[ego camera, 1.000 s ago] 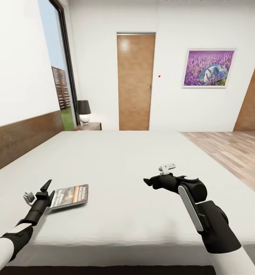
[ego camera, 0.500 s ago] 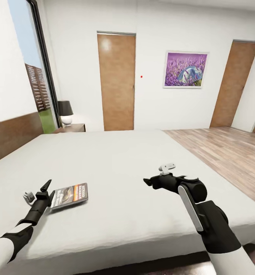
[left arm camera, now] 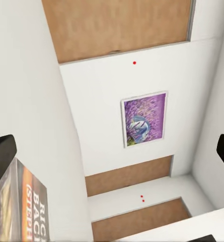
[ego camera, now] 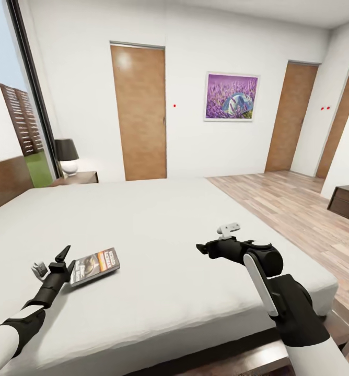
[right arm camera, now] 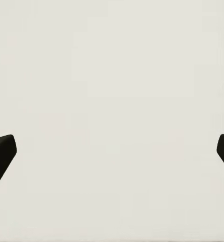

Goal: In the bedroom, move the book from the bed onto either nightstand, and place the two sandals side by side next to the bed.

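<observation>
Head view: the book lies flat on the bed, just beside the left pincer, whose fingers stand apart. The right pincer hovers over bare mattress, well apart from the book.

Left wrist view: the book sits by one fingertip, fingers spread wide.

Right wrist view: fingertips spread wide over the mattress.

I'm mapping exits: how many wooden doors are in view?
3: one brown wooden door left of the purple picture, a second door right of it, a third door at the edge, partly cut off.
</observation>
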Available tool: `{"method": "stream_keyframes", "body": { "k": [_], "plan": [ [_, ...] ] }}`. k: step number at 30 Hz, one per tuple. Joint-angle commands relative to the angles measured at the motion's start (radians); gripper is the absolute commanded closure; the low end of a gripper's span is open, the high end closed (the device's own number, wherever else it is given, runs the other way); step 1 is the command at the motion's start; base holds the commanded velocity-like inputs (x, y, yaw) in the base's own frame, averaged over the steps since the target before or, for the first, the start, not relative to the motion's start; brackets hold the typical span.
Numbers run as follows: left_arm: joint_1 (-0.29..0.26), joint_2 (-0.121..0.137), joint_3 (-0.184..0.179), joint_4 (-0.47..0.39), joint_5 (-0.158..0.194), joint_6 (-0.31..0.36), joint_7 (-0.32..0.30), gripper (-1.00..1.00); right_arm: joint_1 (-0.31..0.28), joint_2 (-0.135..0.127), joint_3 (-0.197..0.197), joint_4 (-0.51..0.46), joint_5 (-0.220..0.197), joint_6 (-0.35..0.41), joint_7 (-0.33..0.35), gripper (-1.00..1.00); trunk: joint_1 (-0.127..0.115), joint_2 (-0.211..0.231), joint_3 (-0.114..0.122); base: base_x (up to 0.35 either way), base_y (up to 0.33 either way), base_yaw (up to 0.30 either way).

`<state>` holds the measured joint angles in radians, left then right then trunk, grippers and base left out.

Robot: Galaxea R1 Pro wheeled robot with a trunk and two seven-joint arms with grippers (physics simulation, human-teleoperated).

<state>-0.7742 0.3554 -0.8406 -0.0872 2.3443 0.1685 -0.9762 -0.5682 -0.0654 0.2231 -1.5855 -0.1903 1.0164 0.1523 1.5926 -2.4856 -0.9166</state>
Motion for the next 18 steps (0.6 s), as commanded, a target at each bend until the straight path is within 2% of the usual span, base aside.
{"method": "stream_keyframes", "body": {
  "k": [1, 10, 18],
  "plan": [
    [0.000, 0.000, -0.006, 0.000, 0.010, 0.010, -0.007, -1.00, -0.001, -0.001, 0.001, -0.001, -0.001, 0.004, 0.000, -1.00, 0.000, 0.000, -0.001, 0.000, -0.015, -0.060],
    [0.000, 0.000, -0.007, 0.000, 0.010, 0.008, -0.033, -1.00, -0.001, -0.001, 0.001, 0.000, 0.000, 0.004, 0.000, -1.00, 0.000, 0.000, -0.001, 0.000, -0.067, -0.032],
    [0.000, 0.000, -0.007, 0.000, 0.010, 0.008, -0.037, -1.00, -0.001, -0.001, 0.001, 0.000, 0.000, 0.004, 0.000, -1.00, 0.000, 0.000, 0.001, 0.000, -0.064, -0.154]
  ]
}}
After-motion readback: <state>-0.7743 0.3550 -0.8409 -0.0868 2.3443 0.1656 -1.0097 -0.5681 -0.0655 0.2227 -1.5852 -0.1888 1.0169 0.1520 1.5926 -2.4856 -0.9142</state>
